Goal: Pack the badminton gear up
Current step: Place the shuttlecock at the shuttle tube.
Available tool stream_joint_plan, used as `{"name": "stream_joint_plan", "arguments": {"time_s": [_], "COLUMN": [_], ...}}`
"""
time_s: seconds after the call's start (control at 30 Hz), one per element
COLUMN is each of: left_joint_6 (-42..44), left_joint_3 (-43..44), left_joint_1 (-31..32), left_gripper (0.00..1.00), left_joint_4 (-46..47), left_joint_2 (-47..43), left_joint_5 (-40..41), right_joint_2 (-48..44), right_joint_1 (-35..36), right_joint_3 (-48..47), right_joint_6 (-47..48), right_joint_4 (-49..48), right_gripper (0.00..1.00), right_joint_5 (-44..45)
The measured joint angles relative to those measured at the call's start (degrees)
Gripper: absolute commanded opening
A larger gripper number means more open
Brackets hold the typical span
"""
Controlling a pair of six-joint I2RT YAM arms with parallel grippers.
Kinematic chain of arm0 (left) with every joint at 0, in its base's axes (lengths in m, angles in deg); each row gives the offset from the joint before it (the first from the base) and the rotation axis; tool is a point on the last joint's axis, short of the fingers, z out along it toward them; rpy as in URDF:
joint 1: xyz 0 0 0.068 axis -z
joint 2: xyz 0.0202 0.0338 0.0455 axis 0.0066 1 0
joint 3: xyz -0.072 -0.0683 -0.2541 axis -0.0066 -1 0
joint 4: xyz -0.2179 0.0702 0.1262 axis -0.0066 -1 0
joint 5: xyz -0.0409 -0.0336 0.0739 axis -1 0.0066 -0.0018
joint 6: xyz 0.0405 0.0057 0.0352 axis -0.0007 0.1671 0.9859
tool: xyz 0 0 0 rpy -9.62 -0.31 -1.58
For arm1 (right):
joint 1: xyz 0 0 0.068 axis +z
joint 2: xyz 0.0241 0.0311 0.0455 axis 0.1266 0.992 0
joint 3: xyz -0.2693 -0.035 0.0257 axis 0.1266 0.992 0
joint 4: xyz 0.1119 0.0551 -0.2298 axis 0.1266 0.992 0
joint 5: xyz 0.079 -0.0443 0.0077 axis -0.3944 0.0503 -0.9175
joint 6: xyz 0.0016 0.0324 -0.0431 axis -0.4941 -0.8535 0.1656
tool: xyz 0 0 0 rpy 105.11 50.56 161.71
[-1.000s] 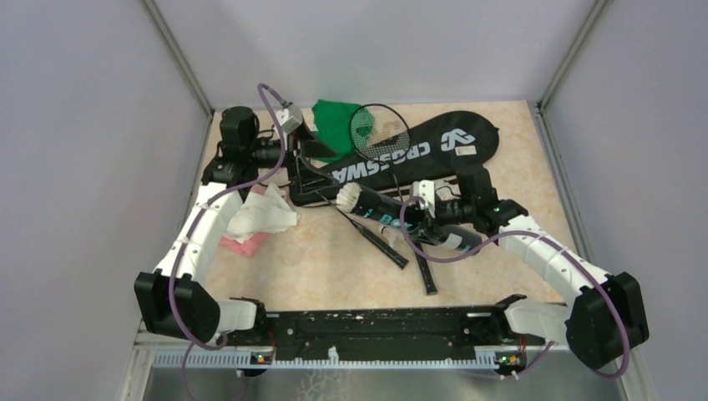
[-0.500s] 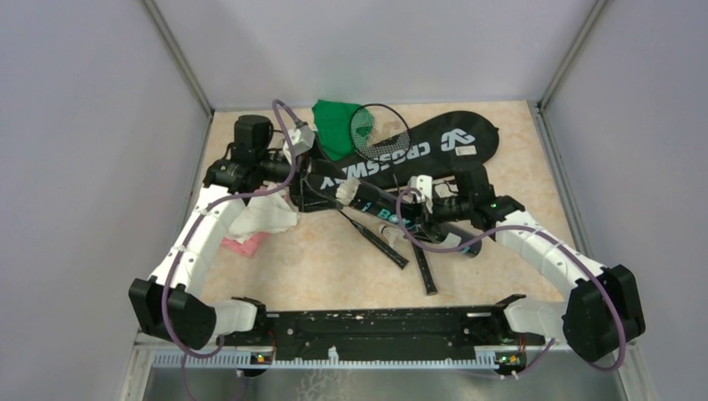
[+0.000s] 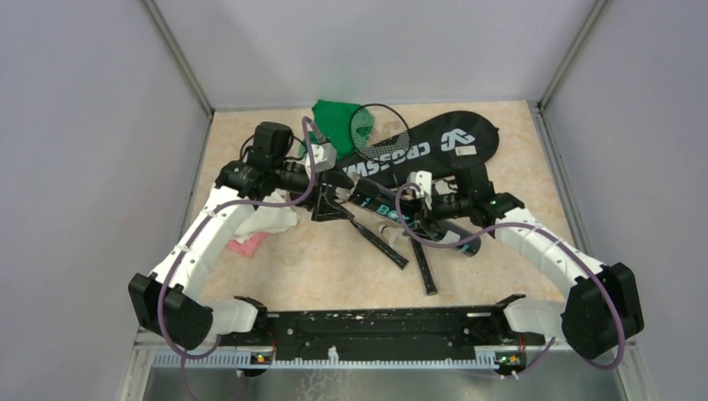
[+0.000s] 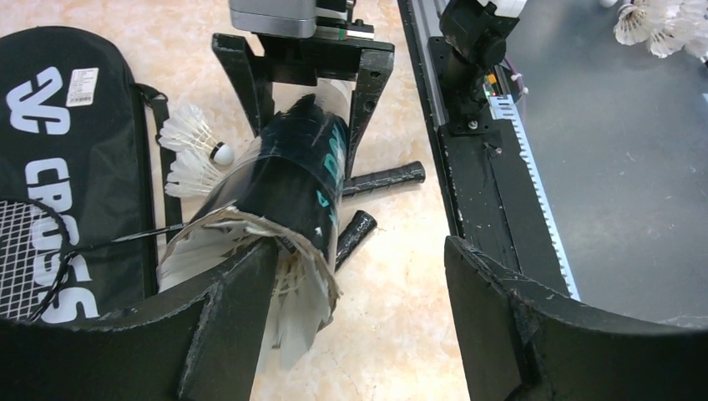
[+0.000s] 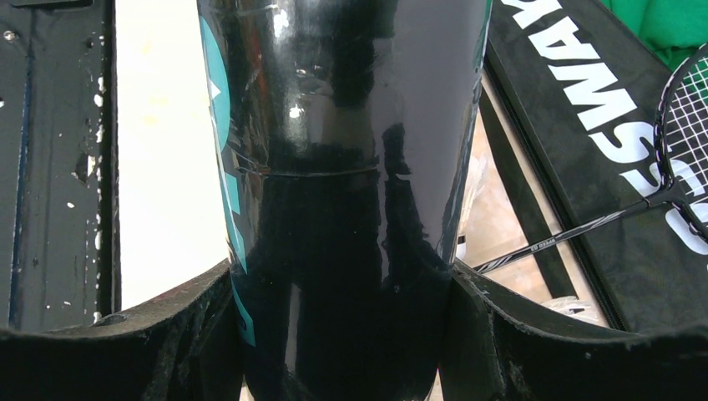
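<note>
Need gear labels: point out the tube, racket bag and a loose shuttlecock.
tube (image 4: pixel 285 174), left wrist view, its black side wall
racket bag (image 3: pixel 457 140), top external view, its white logo
loose shuttlecock (image 4: pixel 190 135), left wrist view, its feather skirt

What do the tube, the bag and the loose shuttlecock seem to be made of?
Tube: glossy black plastic or coated card; it mirrors light. Bag: matte black fabric, perhaps nylon; dull, with seams. Shuttlecock: apparently white feathers; separate vanes show.

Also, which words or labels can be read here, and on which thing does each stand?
"CROSSWA": white letters on the black racket bag, the end hidden.
Teal letters on the black tube: only pieces show, not readable.
The white tag on the bag: print too small.
Print on the racket shaft: too small.
</note>
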Motion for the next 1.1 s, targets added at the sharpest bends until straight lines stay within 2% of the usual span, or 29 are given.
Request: {"name": "stream_joint_plan", "arguments": {"time_s": [0.27, 0.37, 0.47, 0.63, 0.83, 1.1], "left_joint_6": [1.97, 2.21, 2.47, 3.34, 2.40, -8.20], "left_joint_3": [-0.63, -0.76, -0.81, -0.76, 0.52, 4.50], "left_joint_1": [4.22, 4.85, 5.09, 4.98, 1.64, -5.84], "left_gripper": [0.81, 0.87, 0.97, 0.99, 0.99, 0.98], "left_joint_4": [-0.28, -0.31, -0.37, -0.28, 1.33, 9.20], "left_joint_2": [1.88, 3.26, 4.33, 4.17, 2.47, 0.81], "left_joint_5": [0.96, 0.76, 0.79, 2.73, 5.88, 7.15], "right_joint_2": [0.00, 0.00, 0.00, -0.02, -0.87, -1.55], "right_joint_1": [0.00, 0.00, -0.15, -2.16, -5.33, -11.39], "right_joint_3": [-0.02, -0.02, -0.04, -0.02, 0.00, 0.04], "right_joint_6": [-1.73, -2.69, -3.56, -4.85, -4.98, -6.38], "right_joint_4": [-0.24, -0.63, -1.16, -2.01, -2.38, -3.76], "right_gripper": [0.33, 0.33, 0.33, 0.33, 0.33, 0.33], "right_joint_5": [-0.17, -0.26, -0.17, 0.20, 1.25, 5.20]}}
